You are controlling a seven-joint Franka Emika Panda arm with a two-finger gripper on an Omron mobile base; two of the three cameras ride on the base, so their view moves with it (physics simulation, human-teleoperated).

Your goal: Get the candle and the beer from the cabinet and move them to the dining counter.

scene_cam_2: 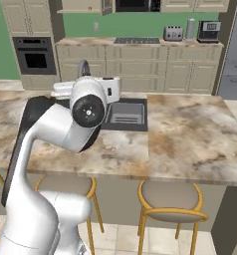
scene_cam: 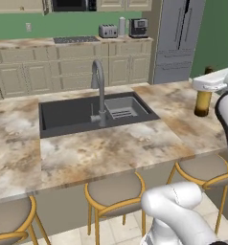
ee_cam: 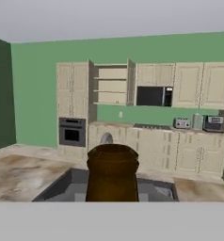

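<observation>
The bottle point(ee_cam: 112, 173) sat nearest the lens in the hand view, its dark neck at 6 o'clock, so the claw was likely clamped on it. In the left base view the bottle point(scene_cam: 202, 103) was at 3 o'clock, its base well above the table point(scene_cam: 135, 143), right of the sink point(scene_cam: 77, 115). The cabinet point(ee_cam: 110, 84) hung open at 12 o'clock. Judged step: carrying the bottle. Next: carry it on to the counter.

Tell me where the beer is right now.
In the left base view the beer is held upright at the right edge, in the air, right of the sink, under the white hand of the arm.
</observation>
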